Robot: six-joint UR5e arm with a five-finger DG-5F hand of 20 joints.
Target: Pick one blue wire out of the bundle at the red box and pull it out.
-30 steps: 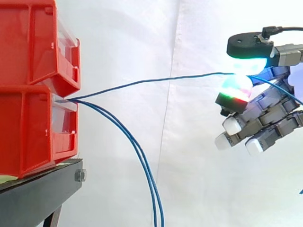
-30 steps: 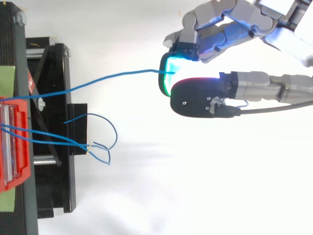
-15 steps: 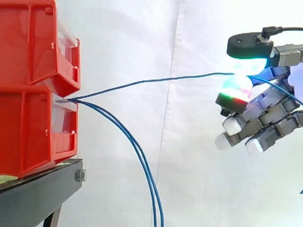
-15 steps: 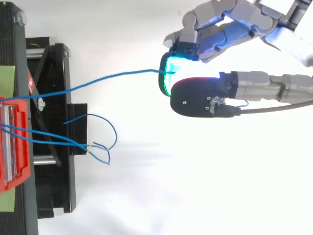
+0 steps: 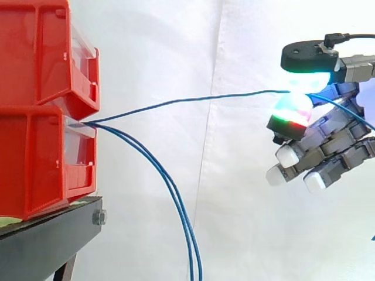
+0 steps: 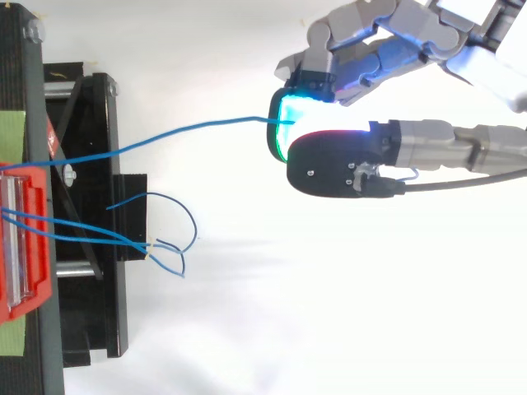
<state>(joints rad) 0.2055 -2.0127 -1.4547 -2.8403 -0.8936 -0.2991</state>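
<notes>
Two stacked red bins (image 5: pixel 41 105) stand at the left on a black stand (image 5: pixel 53 237). Blue wires come out where the bins meet. One blue wire (image 5: pixel 187 99) runs nearly level to the right, stretched to the hand (image 5: pixel 328 140). The hand pinches that wire between a glowing cyan-green fingertip (image 5: pixel 293 108) and the thumb pad above it. From above, the same blue wire (image 6: pixel 189 129) leads from the red bin (image 6: pixel 25 239) to the hand (image 6: pixel 346 160). The other blue wires (image 5: pixel 176 199) droop down from the bin, ending in loose loops (image 6: pixel 169 239).
A white curtain (image 5: pixel 176 47) hangs behind everything. The black stand (image 6: pixel 90 222) carries the bins at the left. A strip of green tape (image 6: pixel 12 132) lies on the stand's edge.
</notes>
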